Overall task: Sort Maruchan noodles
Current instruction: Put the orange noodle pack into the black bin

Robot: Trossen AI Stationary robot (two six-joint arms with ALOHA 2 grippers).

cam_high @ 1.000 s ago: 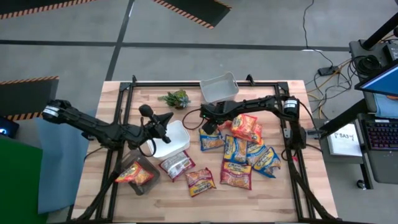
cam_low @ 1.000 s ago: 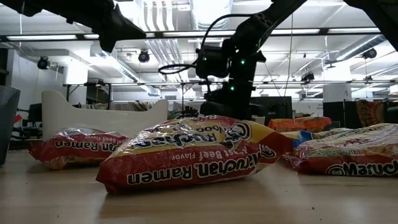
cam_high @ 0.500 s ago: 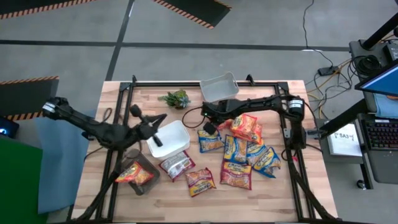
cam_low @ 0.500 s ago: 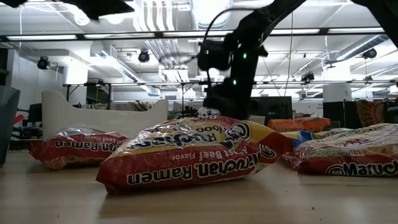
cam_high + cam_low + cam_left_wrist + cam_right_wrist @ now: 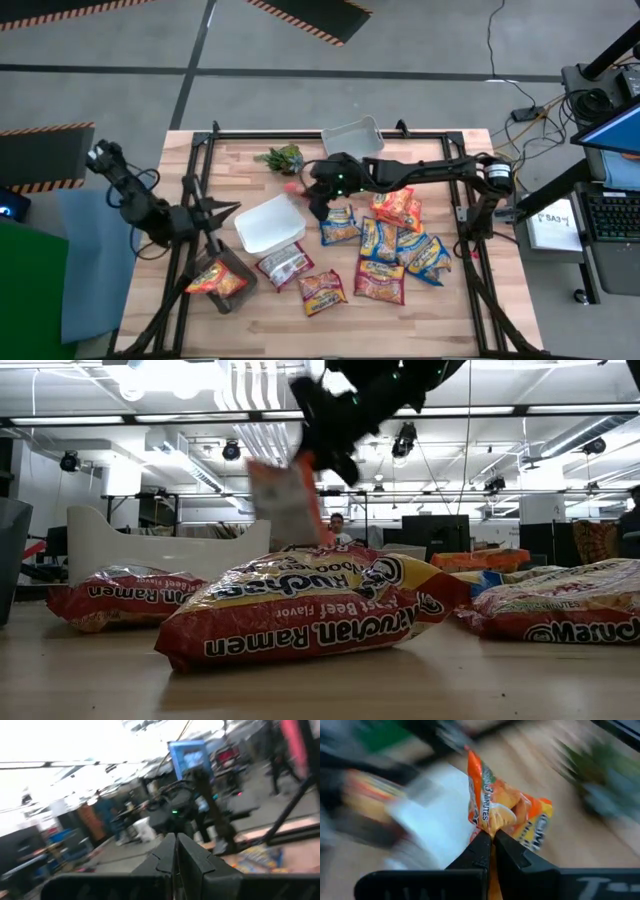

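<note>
The right gripper is pinching an orange packet by its edge, jaws clamped tight, and is holding it in the air just beyond the far corner of the white tub — clear of the table. All but one of the remaining Maruchan packets are lying in a loose cluster on the wood beside the tub; the other is in the dark bin by the left arm. The left gripper is hanging on the tub's opposite side, fingers pressed together and holding nothing.
</note>
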